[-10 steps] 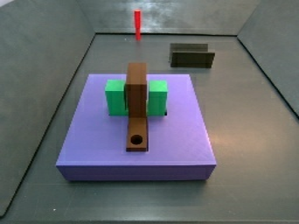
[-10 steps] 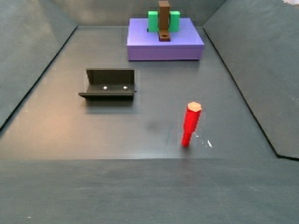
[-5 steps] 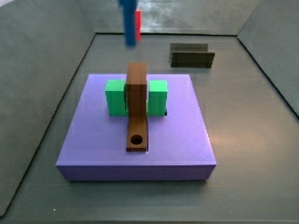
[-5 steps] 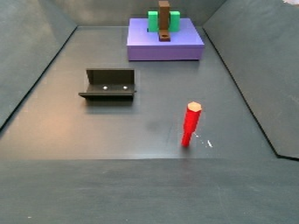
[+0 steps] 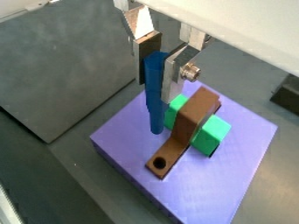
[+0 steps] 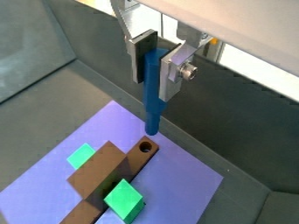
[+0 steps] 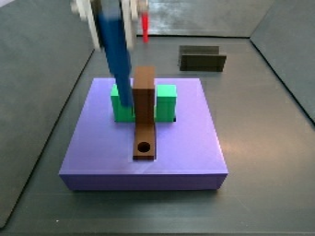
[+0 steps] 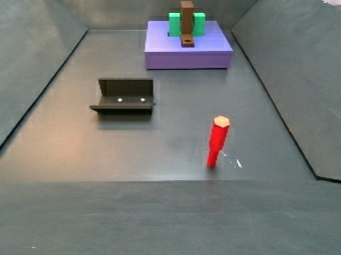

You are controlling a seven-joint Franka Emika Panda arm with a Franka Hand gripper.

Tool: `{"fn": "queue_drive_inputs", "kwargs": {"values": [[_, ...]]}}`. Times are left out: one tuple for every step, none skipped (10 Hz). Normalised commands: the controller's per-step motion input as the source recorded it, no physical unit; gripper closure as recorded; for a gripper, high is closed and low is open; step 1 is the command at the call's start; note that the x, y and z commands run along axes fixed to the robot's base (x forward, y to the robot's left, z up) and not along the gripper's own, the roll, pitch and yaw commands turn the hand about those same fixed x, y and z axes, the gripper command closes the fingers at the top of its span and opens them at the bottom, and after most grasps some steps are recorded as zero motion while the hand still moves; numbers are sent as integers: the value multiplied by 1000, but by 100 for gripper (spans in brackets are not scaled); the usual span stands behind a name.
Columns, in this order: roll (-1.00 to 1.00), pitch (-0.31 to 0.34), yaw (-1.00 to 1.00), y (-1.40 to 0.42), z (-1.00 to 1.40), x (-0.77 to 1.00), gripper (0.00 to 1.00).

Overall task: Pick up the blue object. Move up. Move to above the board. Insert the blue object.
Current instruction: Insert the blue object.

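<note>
My gripper [image 5: 159,63] is shut on the blue object [image 5: 155,94], a slim peg that hangs upright from between the fingers [image 6: 176,68]. In a side view the gripper [image 7: 103,20] is high at the slab's far left, and the blue object [image 7: 118,51] slants down to a tip over the green block [image 7: 122,102]. The board [image 7: 145,112], a brown plank, lies on the purple slab [image 7: 185,147] with its round hole [image 7: 145,147] at the near end. In a wrist view the blue object's tip [image 6: 149,131] hangs just above the hole [image 6: 146,147], apart from it.
A thin red stick [image 8: 216,142] stands upright on the floor, far from the slab [image 8: 188,52]. The fixture [image 8: 124,97] stands on the floor between them, off to one side. Grey walls enclose the floor. The gripper does not show in that side view.
The gripper with the blue object has come from the far wall into full sight over the slab's far left. Slab, board, red stick and fixture have not moved.
</note>
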Motion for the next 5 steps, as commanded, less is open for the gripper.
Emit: {"fn": "queue_drive_inputs", "kwargs": {"values": [[177, 103, -220, -249, -537, 214, 100], [0, 93, -360, -177, -491, 191, 100], [0, 140, -420, -100, -491, 226, 100], [0, 153, -420, 0, -403, 197, 100], [0, 199, -460, 0, -291, 243, 100]]}}
